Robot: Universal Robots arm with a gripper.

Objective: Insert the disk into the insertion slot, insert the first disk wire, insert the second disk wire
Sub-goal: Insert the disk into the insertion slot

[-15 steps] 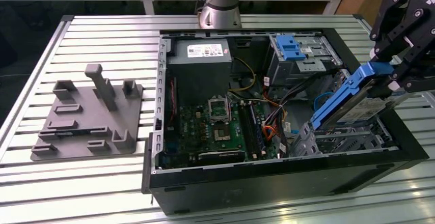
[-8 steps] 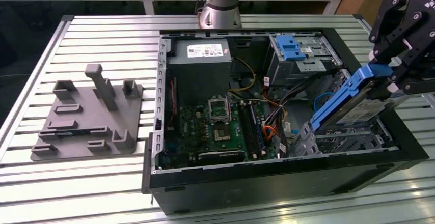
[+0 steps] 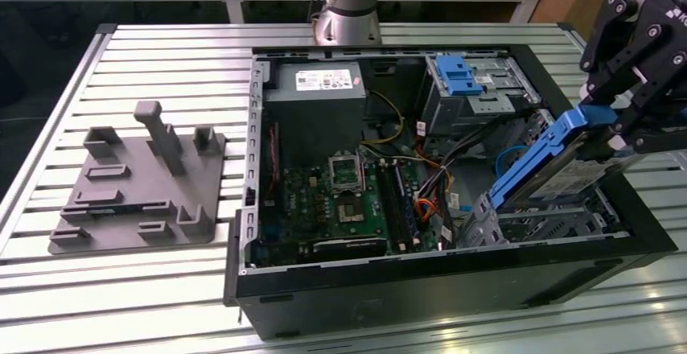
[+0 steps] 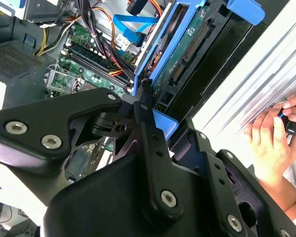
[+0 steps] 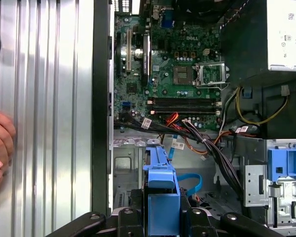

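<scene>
My gripper (image 3: 599, 121) clamps the disk (image 3: 553, 169) tilted over the insertion slot (image 3: 542, 225), and I judge that tilt could jam its carrier edge against the slot's wall.

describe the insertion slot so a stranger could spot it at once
Find the open black computer case and go to its near corner on the exterior view's right. The insertion slot is the low silver perforated cage there, below the tilted disk. The taller cage behind it has a blue latch; this one doesn't.
</scene>
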